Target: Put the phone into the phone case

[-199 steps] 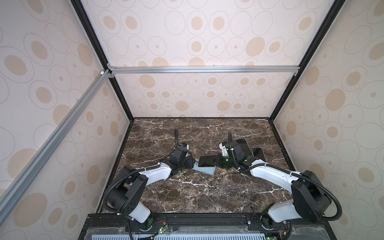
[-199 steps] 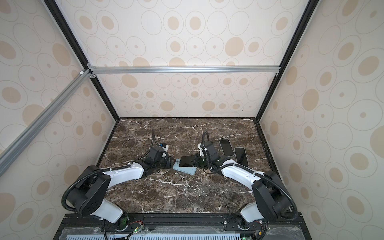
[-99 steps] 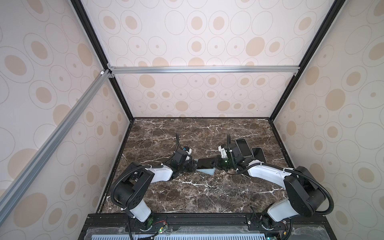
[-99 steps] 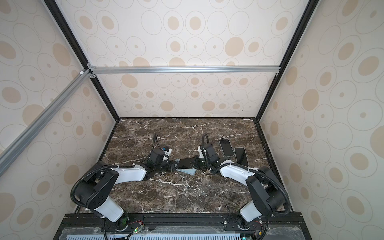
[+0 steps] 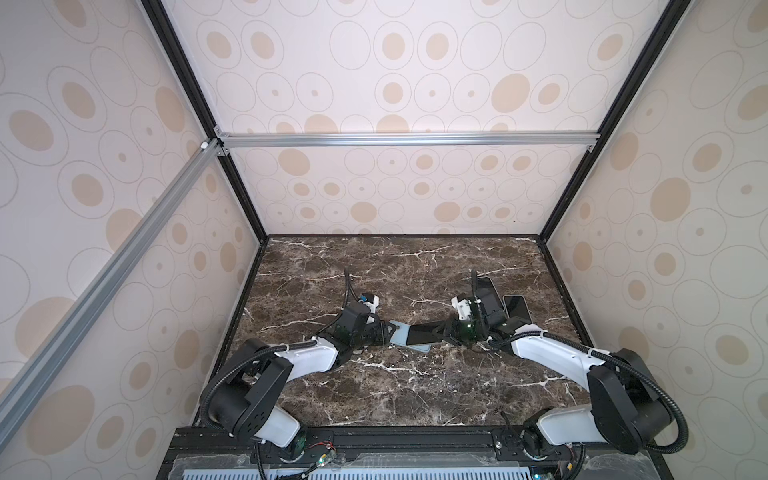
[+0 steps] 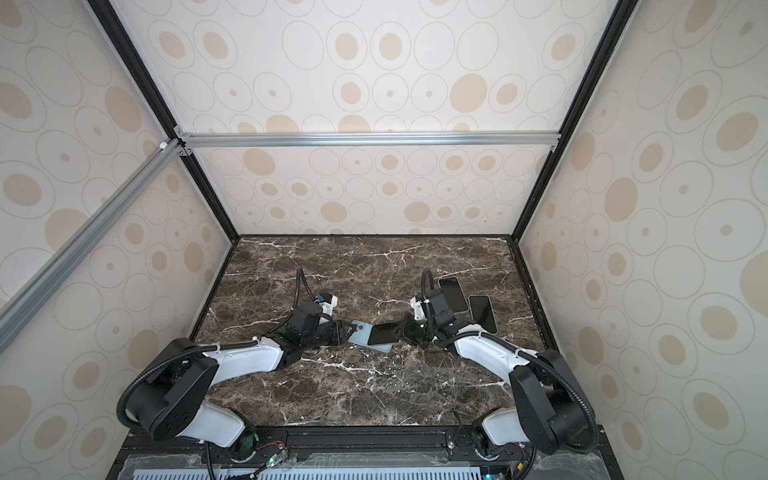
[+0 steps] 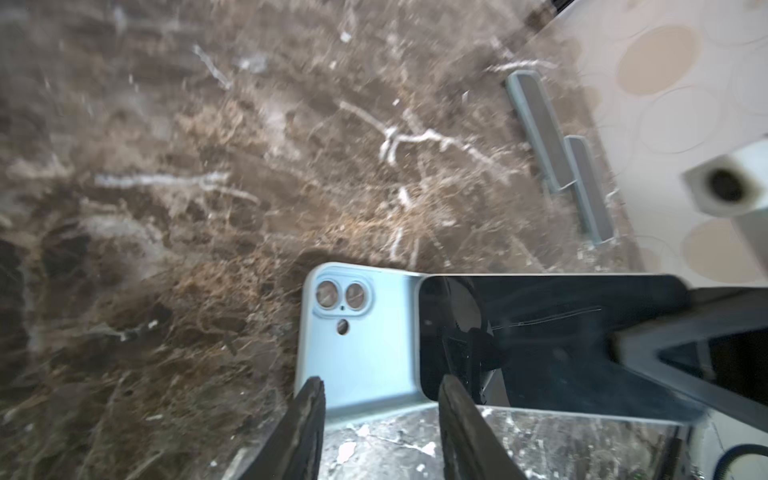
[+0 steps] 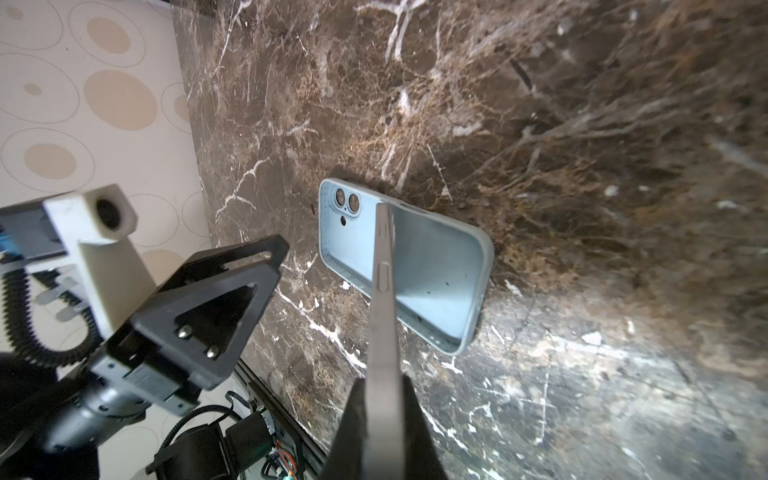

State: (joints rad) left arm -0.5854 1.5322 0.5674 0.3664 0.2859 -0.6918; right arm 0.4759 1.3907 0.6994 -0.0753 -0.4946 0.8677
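In a top view, phone held left to right above the marble table, left end over the blue phone case, right gripper clamped on its right end, left wrist view, left gripper half open at the case's camera-hole end, contact unclear, right wrist view, phone edge-on, tilted into the case.

free: table front, rear left | right rear: two spare phones | centre: left gripper, case, phone, right gripper crowded

Looks like a robotics lab test booth: dotted wall panels on black posts and aluminium rails, robot arms mounted at the front of a marble-look tabletop.
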